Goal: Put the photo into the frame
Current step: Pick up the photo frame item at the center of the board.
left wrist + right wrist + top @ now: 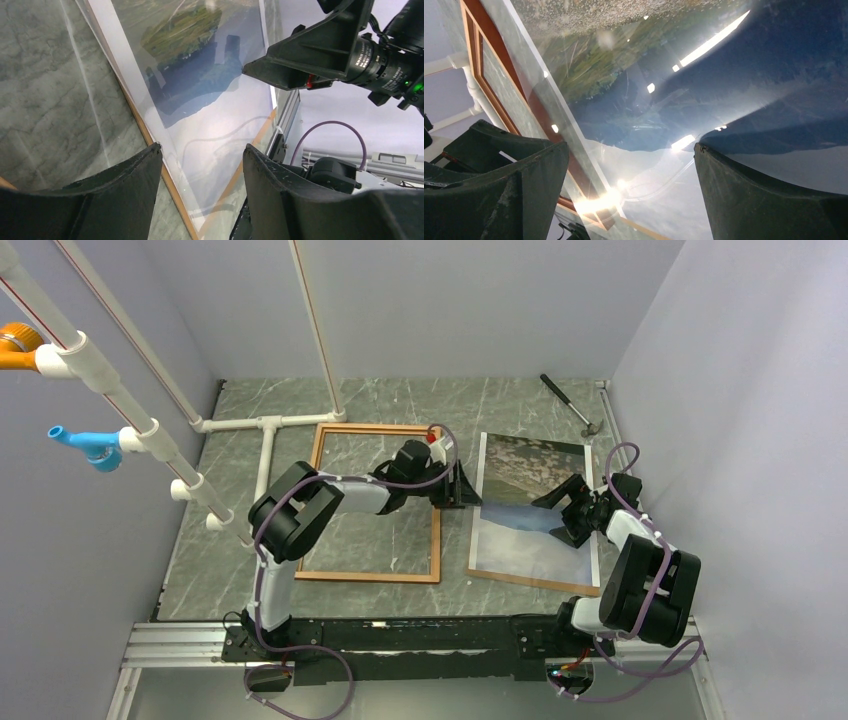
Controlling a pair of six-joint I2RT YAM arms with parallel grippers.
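The photo (520, 535) lies face-up, centre-right, beside the frame (370, 577). Left claw (467, 490) is poised at its left edge, right claw (566, 512) hovers over its right half — both released, gripping nothing. Best to pinch only the margin — lift flat.

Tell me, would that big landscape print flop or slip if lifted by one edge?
The large glossy landscape print looks stiff, so it probably wouldn't sag. Its shiny face shows bright glare, so it may slide easily.

Face-up landscape photo (520, 532) just right of flat reddish-brown frame (370, 577)
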